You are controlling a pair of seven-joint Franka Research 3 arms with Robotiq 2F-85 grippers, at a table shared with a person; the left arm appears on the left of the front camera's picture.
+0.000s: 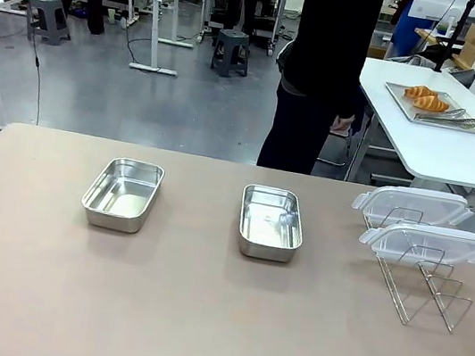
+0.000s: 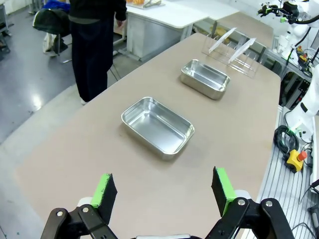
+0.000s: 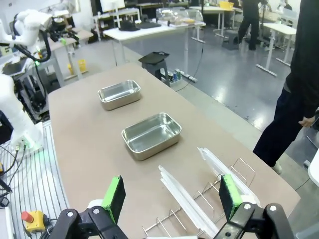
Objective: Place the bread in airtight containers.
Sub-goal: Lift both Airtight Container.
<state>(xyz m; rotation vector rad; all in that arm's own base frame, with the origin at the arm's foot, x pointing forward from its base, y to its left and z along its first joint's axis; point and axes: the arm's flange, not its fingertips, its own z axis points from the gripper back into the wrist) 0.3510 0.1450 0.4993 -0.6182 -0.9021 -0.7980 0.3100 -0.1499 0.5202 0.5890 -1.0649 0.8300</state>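
Observation:
Two empty steel pans lie on the tan table: one on the left (image 1: 123, 193) (image 2: 157, 126) (image 3: 119, 93), one near the middle (image 1: 271, 222) (image 2: 205, 78) (image 3: 151, 135). Their two clear lids (image 1: 413, 208) (image 1: 429, 244) (image 3: 194, 201) stand propped in a wire rack (image 1: 423, 290) at the right. Two croissants (image 1: 427, 100) rest on a steel tray (image 1: 458, 126) on a white side table beyond the far right corner. My left gripper (image 2: 163, 194) hovers open, short of the left pan. Short of the rack my right gripper (image 3: 172, 195) is open, nothing between its fingers.
A person in dark clothes (image 1: 319, 73) (image 2: 94, 40) (image 3: 294, 94) stands at the far side, between the tan table and the white side table (image 1: 459, 150). Metal tongs (image 1: 450, 118) lie on the tray beside the croissants. Stools and desks stand farther back.

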